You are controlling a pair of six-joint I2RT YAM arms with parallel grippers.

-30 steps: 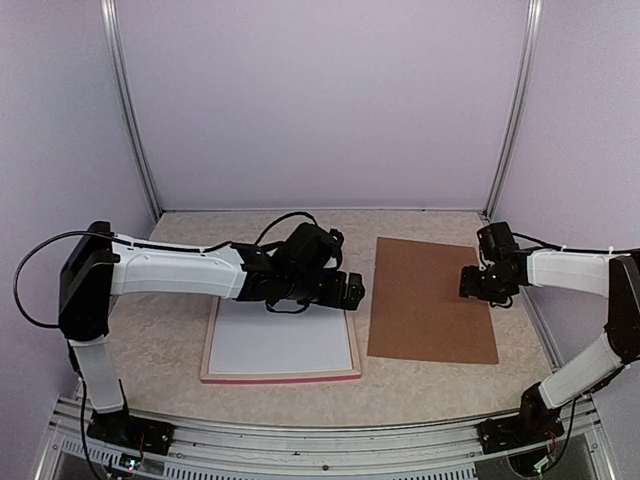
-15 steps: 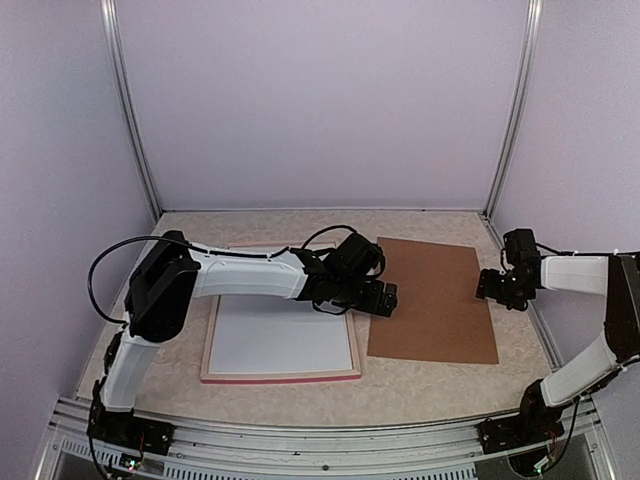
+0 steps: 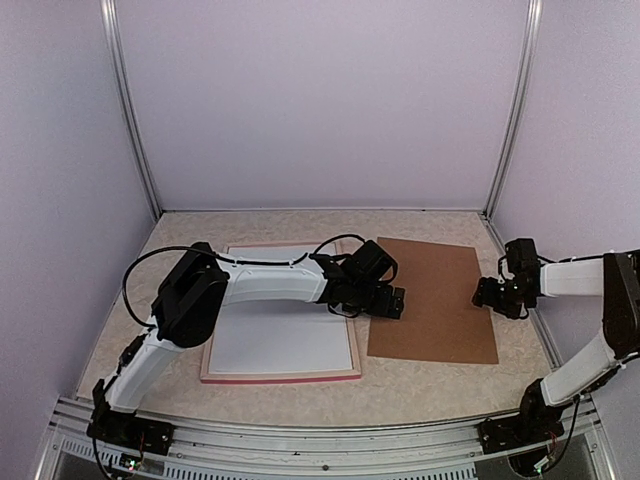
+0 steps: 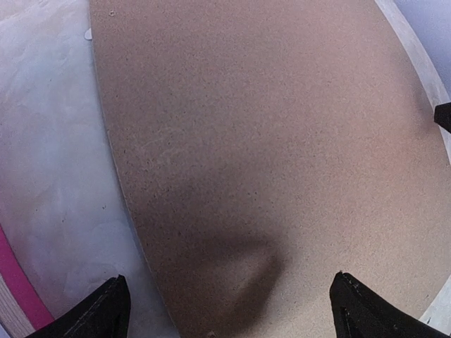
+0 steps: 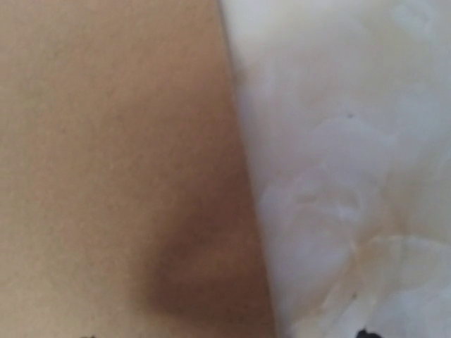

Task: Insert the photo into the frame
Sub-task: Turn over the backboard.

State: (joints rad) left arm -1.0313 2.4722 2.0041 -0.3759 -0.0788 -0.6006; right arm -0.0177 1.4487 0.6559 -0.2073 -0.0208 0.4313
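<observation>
The frame [image 3: 282, 377] lies back up at the left centre of the table, its pink-red edge showing along the near side. The photo [image 3: 280, 340] lies inside it with its plain white back up. My left gripper [image 3: 393, 303] is open and empty. It hovers over the left edge of the brown backing board [image 3: 435, 300]. In the left wrist view its fingertips [image 4: 106, 313] stand wide apart over the board [image 4: 268, 141], with a strip of the pink frame [image 4: 14, 285] at the lower left. My right gripper [image 3: 492, 296] is at the board's right edge, open and empty.
The right wrist view shows the board [image 5: 106, 141] on the left and the marbled table [image 5: 352, 141] on the right. Lilac walls with metal posts [image 3: 512, 110] enclose the table. A rail [image 3: 320, 430] runs along the near edge.
My left arm has swung right, from over the frame's right edge to the board's left edge. My right gripper has drawn back from over the board to its right edge.
</observation>
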